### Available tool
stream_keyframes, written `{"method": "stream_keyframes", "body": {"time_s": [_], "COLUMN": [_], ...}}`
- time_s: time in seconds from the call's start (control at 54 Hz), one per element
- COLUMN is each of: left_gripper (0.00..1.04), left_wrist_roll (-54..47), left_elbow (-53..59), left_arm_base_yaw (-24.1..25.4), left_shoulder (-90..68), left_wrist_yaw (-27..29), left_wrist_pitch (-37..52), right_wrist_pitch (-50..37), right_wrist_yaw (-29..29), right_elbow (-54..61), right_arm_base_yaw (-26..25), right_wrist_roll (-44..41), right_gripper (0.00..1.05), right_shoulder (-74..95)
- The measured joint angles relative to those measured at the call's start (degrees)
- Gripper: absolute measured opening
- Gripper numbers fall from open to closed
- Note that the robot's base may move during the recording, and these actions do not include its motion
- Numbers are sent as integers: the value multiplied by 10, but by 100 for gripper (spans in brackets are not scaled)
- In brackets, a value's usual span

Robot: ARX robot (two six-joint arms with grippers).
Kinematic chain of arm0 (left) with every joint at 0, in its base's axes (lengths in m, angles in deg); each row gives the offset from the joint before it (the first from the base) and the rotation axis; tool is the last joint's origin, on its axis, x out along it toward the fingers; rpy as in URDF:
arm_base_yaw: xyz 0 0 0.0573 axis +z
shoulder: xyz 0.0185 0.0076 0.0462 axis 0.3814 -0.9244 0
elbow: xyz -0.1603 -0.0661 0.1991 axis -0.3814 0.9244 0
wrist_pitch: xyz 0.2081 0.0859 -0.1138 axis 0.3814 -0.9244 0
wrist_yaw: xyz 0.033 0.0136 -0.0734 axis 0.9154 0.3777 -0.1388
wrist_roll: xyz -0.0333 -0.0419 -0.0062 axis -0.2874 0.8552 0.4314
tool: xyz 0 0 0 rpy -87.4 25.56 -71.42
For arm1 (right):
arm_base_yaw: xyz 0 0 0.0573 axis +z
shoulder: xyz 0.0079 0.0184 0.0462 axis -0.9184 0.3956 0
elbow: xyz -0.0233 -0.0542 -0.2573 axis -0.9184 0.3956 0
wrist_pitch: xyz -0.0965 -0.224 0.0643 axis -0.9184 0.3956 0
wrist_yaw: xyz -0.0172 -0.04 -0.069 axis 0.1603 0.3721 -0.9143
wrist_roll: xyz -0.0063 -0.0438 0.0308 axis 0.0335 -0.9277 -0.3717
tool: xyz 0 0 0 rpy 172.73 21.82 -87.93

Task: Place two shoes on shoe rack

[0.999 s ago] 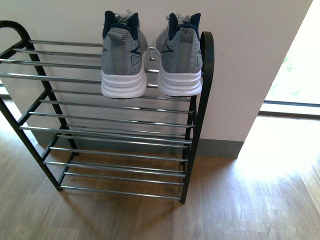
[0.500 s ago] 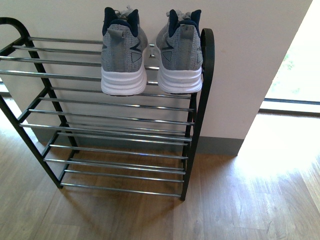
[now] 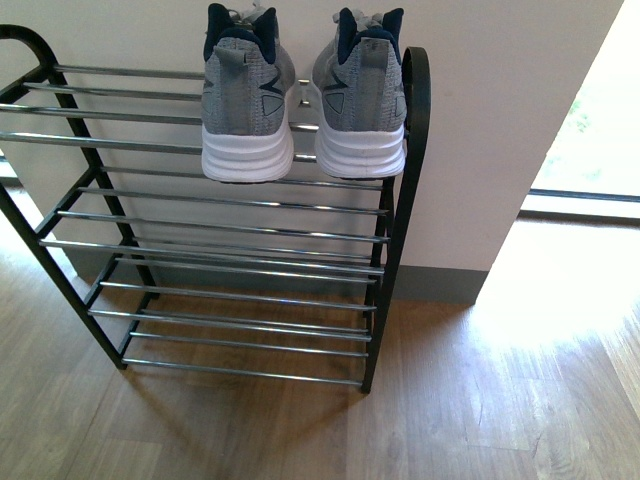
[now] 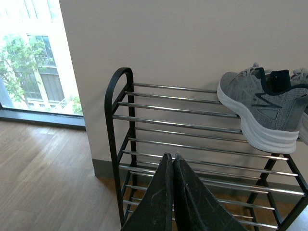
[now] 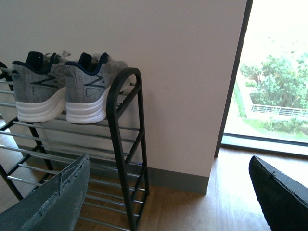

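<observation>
Two grey knit sneakers, the left shoe and the right shoe, stand side by side on the top tier of the black shoe rack, at its right end, heels facing me. The rack's middle and bottom tiers hold nothing. Neither arm shows in the front view. My left gripper is shut and empty, off the rack's left front, with one sneaker seen past it. My right gripper is wide open and empty, off the rack's right side loop. The sneakers appear there too.
The rack stands against a white wall with a grey skirting board. Wooden floor spreads in front and to the right. A bright floor-length window lies to the right, another window to the left.
The front view has shifted slightly, so the rack and sneakers sit a little higher in frame. The shoes rest where they were on the top tier.
</observation>
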Motion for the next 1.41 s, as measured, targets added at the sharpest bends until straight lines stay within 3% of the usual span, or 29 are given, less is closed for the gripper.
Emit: {"method": "stream_keyframes", "body": {"time_s": [0.629,0.759,1.092,1.184,1.406], "left_gripper": [1,1,1,14,66], "left_wrist_roll": [0,0,0,0,0], "left_elbow": [25,25,25,25,25], "left_arm_base_yaw": [0,0,1,1,1], "left_shoulder": [121,208,213,213,213], "left_wrist_yaw": [0,0,0,0,0], "left_wrist_pitch": [-88,-185,-189,-189,-189], "right_wrist_pitch": [0,0,0,0,0], "right_wrist_yaw": [0,0,0,0,0], "right_elbow": [0,0,0,0,0], "right_arm_base_yaw": [0,0,0,0,0], "right_wrist_roll": [0,0,0,0,0], "right_gripper": [96,96,96,96,96], "right_shoulder": [0,0,0,0,0]}}
